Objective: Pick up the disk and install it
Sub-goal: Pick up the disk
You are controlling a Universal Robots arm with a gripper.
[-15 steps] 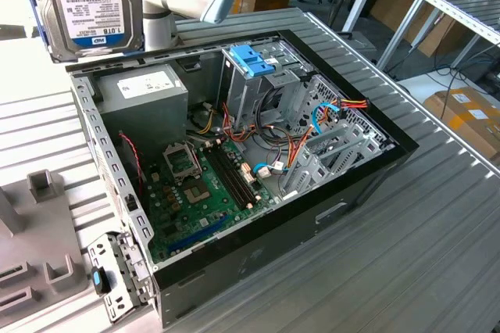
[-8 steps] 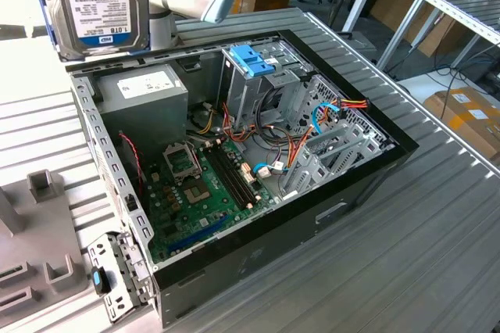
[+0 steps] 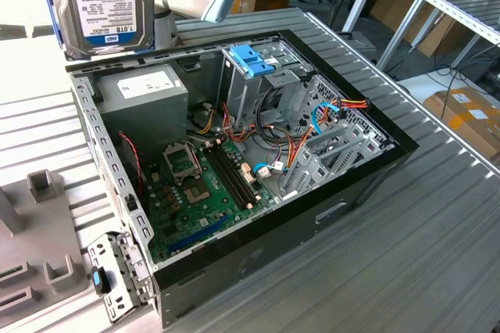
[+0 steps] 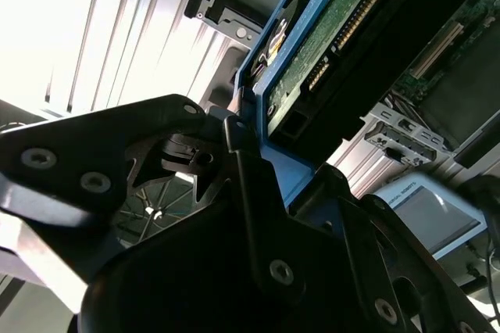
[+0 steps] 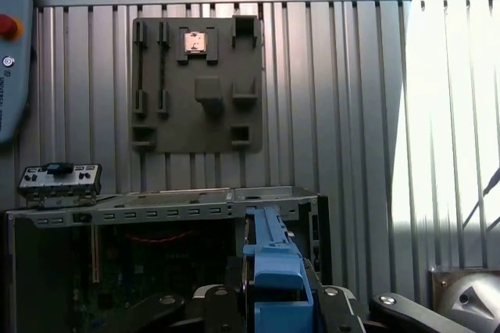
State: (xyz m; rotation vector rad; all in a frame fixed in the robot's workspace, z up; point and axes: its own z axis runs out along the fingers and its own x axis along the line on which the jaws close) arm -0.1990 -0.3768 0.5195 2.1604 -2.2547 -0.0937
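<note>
Over PC case (image 3: 328, 209), fingers (image 4: 251, 184) clamp disk (image 3: 105, 5), top cropped.

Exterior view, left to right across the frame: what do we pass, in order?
grey fixture plate → disk, held up above the case → blue cage handle → red-yellow cable bundle → cardboard box

Blue-railed disk (image 3: 100, 5) upright above computer case (image 3: 297, 223)

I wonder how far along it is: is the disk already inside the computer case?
No, in the exterior view the disk is up in the air, outside the open case.
</note>
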